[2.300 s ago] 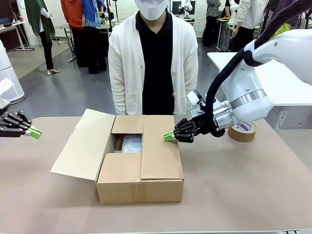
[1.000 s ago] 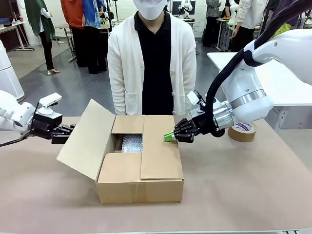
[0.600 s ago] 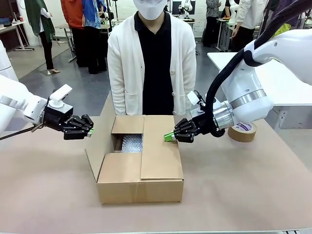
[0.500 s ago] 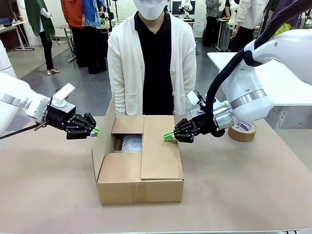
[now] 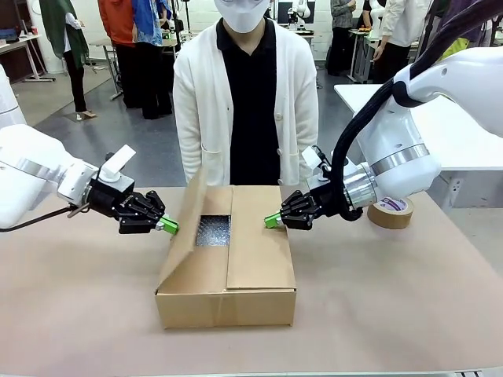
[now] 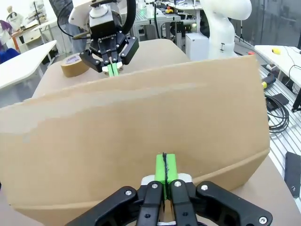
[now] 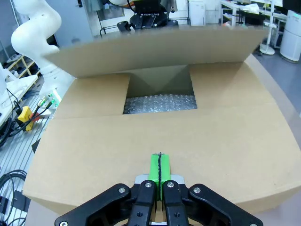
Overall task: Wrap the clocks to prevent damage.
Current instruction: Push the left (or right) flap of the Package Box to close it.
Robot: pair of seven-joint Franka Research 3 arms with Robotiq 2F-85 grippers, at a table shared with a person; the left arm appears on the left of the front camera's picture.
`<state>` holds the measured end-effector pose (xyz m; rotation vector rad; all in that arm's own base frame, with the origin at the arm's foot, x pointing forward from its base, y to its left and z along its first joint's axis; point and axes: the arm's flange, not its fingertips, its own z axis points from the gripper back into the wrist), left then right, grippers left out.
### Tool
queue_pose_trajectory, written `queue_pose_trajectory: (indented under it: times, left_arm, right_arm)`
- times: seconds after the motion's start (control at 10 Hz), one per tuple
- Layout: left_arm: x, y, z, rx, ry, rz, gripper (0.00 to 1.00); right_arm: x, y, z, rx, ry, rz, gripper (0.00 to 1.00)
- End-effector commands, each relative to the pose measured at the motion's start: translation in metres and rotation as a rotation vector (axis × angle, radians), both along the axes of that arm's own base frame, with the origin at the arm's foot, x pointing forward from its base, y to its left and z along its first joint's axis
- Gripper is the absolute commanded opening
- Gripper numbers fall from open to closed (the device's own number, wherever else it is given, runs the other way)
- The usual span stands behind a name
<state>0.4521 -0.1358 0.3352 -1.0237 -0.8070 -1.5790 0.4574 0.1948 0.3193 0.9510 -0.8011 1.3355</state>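
Front view: the left pincer (image 5: 167, 227) has its green pads pressed together with nothing between them. Its tips touch the outer face of the cardboard box's (image 5: 228, 306) left flap (image 5: 187, 236), which stands tilted over the opening. The right pincer (image 5: 272, 221) is likewise closed on nothing, its tips resting on the right flap (image 5: 259, 247), which lies flat. Between the two pincers, down in the opening, lies bubble wrap (image 5: 212, 232); what it covers is hidden. A tape roll (image 5: 391, 212) sits on the table (image 5: 393, 298) behind the right pincer, and a person (image 5: 247, 102) stands just beyond the box.

Left wrist view: the left pincer (image 6: 164, 170) is closed, tips against the broad raised flap (image 6: 141, 127) straight ahead. Past the flap's top edge the right pincer (image 6: 112, 69) points back, the tape roll (image 6: 74, 65) beside it.

Right wrist view: the right pincer (image 7: 159, 172) is closed, tips on the flat flap (image 7: 164, 136). Ahead of it is the bubble wrap (image 7: 160, 102), under the leaning left flap (image 7: 155, 47).
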Motion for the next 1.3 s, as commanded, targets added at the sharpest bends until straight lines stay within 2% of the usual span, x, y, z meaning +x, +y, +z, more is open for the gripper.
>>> queue_pose_trajectory:
  times: [0.0,0.4,1.2]
  left_arm:
    - [0.003,-0.011,-0.016,-0.003,-0.042,0.043,0.0]
    - [0.012,-0.014,-0.033,0.057,-0.02,0.066,0.0]
    - [0.015,-0.024,-0.039,0.117,-0.016,0.088,0.0]
  right_arm:
    - [-0.001,0.0,-0.006,-0.003,0.004,-0.011,0.01]
    - [-0.001,0.0,-0.006,-0.003,0.004,-0.011,0.01]
    - [-0.001,0.0,-0.006,-0.003,0.004,-0.011,0.01]
